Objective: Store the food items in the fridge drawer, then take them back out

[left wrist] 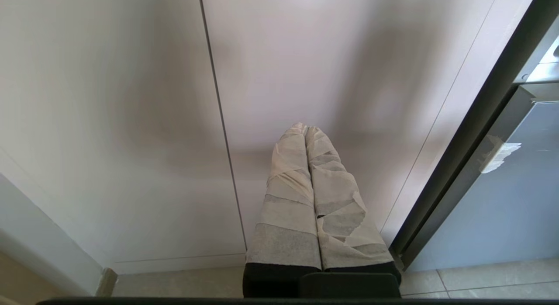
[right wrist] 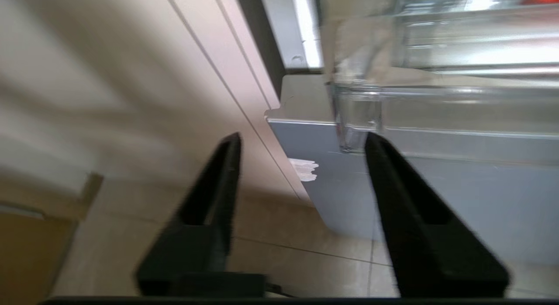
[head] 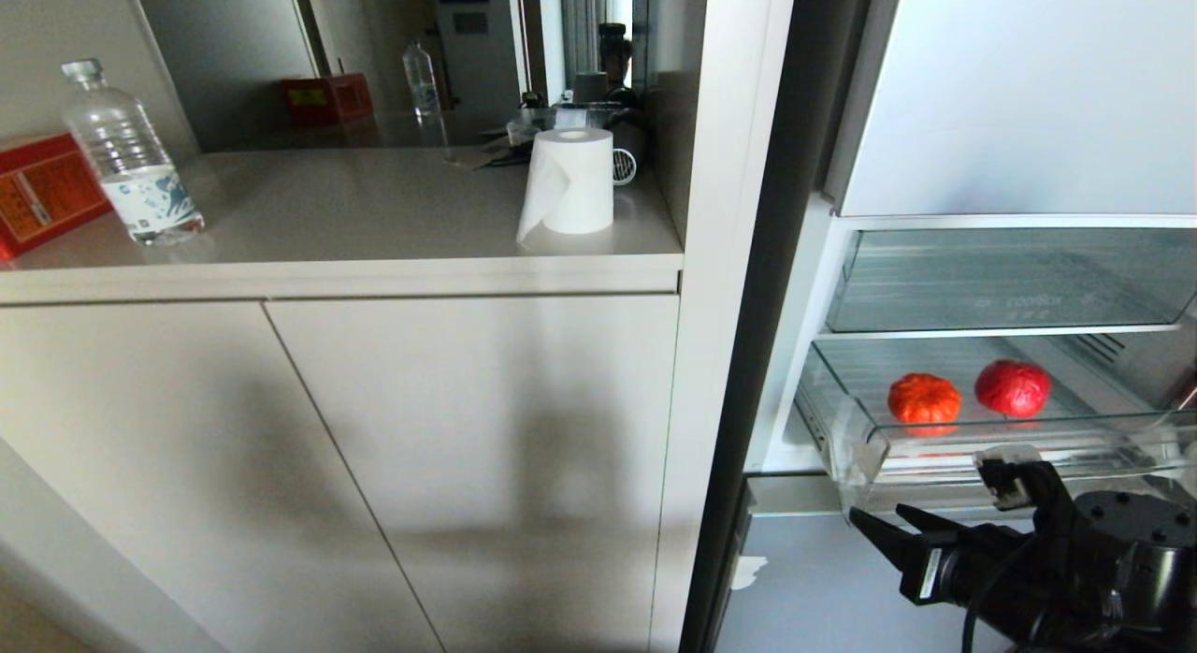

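The clear fridge drawer (head: 1029, 444) stands pulled out of the open fridge. Two food items lie on its ribbed floor: an orange ribbed ball (head: 924, 398) and, beside it, a darker red ball (head: 1013, 388). My right gripper (head: 879, 519) hangs below and in front of the drawer's front lip, apart from it, fingers pointing left. In the right wrist view this gripper (right wrist: 303, 139) is open and empty, with the drawer's corner (right wrist: 358, 121) just beyond its fingertips. My left gripper (left wrist: 305, 128), its fingers wrapped in pale tape, is shut and empty, facing the cabinet doors.
A second clear bin (head: 1010, 279) sits above the drawer. The silver-blue lower fridge panel (head: 814, 587) is below it. Left of the fridge, a counter (head: 374, 223) carries a paper roll (head: 570, 181), a water bottle (head: 131, 157) and a red box (head: 42, 190).
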You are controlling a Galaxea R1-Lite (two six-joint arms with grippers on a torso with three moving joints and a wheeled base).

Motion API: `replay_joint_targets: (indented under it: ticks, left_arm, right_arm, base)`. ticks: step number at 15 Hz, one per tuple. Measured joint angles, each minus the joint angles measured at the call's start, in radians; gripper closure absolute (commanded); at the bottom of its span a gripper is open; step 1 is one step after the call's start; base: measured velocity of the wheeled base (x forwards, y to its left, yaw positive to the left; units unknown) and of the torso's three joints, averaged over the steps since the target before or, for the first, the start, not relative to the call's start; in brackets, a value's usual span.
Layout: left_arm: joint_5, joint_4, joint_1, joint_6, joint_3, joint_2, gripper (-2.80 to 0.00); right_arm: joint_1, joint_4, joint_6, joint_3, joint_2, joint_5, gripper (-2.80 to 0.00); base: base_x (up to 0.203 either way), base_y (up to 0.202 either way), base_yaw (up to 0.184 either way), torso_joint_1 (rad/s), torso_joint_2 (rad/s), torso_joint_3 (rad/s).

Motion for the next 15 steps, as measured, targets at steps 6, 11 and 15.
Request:
replay_joint_targets:
  ticks: [6,11,15]
  left_arm:
    - [0.0,0.0,0.0,0.0,0.0,0.0,0.0]
    - [0.0,0.0,0.0,0.0,0.0,0.0,0.0]
    - [0.0,0.0,0.0,0.0,0.0,0.0,0.0]
  right_arm:
    - [-0.013,0.087,-0.054,-0.023,-0.262,-0.093,0.0]
    - [-0.181,0.54,-0.131,-0.306,-0.492,-0.149,0.0]
    - [-0.368,1.084,-0.168,-0.659,-0.526,0.014,0.0]
  base:
    - [0.0,0.0,0.0,0.0,0.0,0.0]
    - [0.0,0.0,0.0,0.0,0.0,0.0]
    - [0.0,0.0,0.0,0.0,0.0,0.0]
